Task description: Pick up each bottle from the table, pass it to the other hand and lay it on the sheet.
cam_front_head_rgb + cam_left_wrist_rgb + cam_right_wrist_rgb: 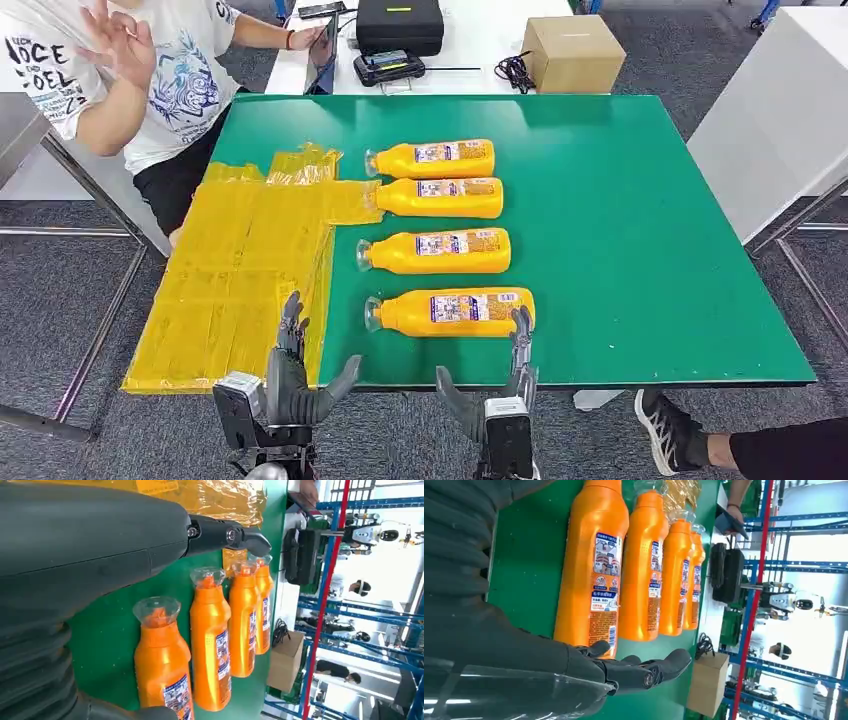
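four orange bottles (452,312) are lying in a row on the green table (640,220), beside the yellow sheet (240,280). the left robot hand (292,375) and right robot hand (500,385) are hovering open, holding nothing. a person (130,70) is sitting beyond, near the yellow sheet.

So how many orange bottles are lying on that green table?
4, all on their sides in a column: farthest bottle, second bottle touching the yellow sheet, third bottle, nearest bottle.
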You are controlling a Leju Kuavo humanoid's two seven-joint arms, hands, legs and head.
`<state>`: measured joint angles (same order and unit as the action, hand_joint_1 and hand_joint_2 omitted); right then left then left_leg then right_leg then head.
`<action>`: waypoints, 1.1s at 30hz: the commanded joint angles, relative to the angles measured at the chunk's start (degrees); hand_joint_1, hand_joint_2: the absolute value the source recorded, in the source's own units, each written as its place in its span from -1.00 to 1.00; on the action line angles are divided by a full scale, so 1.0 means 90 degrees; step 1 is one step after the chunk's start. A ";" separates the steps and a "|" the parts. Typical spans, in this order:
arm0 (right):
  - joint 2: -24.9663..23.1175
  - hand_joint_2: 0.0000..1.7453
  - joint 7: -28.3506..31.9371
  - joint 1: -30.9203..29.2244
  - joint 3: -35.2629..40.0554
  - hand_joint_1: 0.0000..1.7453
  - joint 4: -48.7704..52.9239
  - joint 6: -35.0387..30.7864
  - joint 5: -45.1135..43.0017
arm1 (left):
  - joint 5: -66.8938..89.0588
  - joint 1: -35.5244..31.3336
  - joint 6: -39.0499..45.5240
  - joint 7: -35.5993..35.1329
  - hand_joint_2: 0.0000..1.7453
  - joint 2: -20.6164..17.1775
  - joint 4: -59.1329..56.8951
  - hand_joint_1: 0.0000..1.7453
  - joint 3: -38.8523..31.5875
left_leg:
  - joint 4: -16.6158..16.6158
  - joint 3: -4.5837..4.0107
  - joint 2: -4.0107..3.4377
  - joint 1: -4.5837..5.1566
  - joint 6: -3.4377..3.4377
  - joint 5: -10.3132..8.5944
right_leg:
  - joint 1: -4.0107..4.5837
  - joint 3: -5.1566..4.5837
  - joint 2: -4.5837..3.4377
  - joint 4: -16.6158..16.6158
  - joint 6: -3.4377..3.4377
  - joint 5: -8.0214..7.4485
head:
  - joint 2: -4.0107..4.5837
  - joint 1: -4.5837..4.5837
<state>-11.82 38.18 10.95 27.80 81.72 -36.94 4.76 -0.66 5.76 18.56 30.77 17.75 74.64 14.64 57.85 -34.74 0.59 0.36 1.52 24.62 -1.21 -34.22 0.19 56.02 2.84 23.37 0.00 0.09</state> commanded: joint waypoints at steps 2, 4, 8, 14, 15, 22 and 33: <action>0.0227 1.00 -0.0151 -0.0170 0.0195 -1.00 -0.0163 -0.0117 0.0423 | 0.0314 -0.0107 0.0058 0.0131 1.00 -0.0028 -0.0206 -1.00 0.0099 | -0.0004 0.0028 -0.0008 -0.0009 -0.0010 0.0011 | 0.0010 0.0030 -0.0004 -0.0010 -0.0013 0.0007 | 0.0000 0.0000; 0.0378 1.00 -0.0688 -0.0269 0.0343 -1.00 -0.0126 -0.0227 0.1195 | 0.0282 -0.0132 -0.0065 0.0067 1.00 -0.0014 -0.0162 -1.00 0.0057 | -0.0003 0.0023 -0.0007 -0.0009 -0.0010 0.0010 | 0.0010 0.0025 -0.0004 -0.0009 -0.0013 0.0006 | 0.0000 0.0000; 0.0386 1.00 -0.0848 -0.0286 0.0353 -1.00 -0.0035 -0.0209 0.1406 | -0.0142 -0.0122 -0.0493 -0.0112 1.00 -0.0016 -0.0163 -1.00 -0.0013 | 0.0000 0.0025 -0.0010 -0.0010 -0.0010 0.0011 | 0.0011 0.0027 -0.0006 -0.0008 -0.0013 0.0006 | 0.0000 0.0002; 0.0478 1.00 -0.1595 -0.0310 0.0208 -1.00 0.0175 -0.0242 0.2574 | 0.0115 -0.0219 -0.0377 0.0130 1.00 -0.0123 -0.0248 -1.00 0.0049 | -0.0004 0.0027 -0.0010 -0.0009 -0.0010 0.0011 | 0.0010 0.0029 -0.0006 -0.0011 -0.0014 0.0006 | 0.0000 0.0000; 0.0546 1.00 -0.1888 -0.0344 0.0146 -1.00 0.0248 -0.0081 0.2862 | 0.0036 -0.0225 -0.0467 0.0089 1.00 -0.0126 -0.0249 -1.00 0.0021 | -0.0005 0.0015 -0.0004 -0.0004 -0.0007 0.0004 | 0.0005 0.0016 -0.0002 -0.0008 -0.0009 0.0002 | 0.0000 0.0002; 0.0667 1.00 -0.2209 -0.0370 -0.0468 -1.00 0.0774 0.0174 0.3572 | 0.0081 -0.0224 -0.0496 0.0092 1.00 -0.0138 -0.0298 -1.00 -0.0025 | -0.0004 0.0027 -0.0003 -0.0008 -0.0009 0.0008 | 0.0009 0.0031 0.0001 -0.0011 -0.0013 0.0005 | 0.0000 0.0000; 0.0661 1.00 -0.2295 -0.0365 -0.0457 -1.00 0.0698 0.0238 0.3735 | 0.0089 -0.0220 -0.0503 0.0088 1.00 -0.0133 -0.0299 -1.00 -0.0028 | -0.0003 0.0018 -0.0003 -0.0005 -0.0008 0.0006 | 0.0007 0.0020 0.0000 -0.0007 -0.0010 0.0004 | 0.0000 0.0000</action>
<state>-7.50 18.56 9.04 25.18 88.85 -35.76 37.03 0.15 5.54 14.29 31.91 17.73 74.64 14.32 57.86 -34.74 0.60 0.37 1.52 24.62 -1.21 -34.22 0.19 56.02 2.84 23.37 0.00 0.09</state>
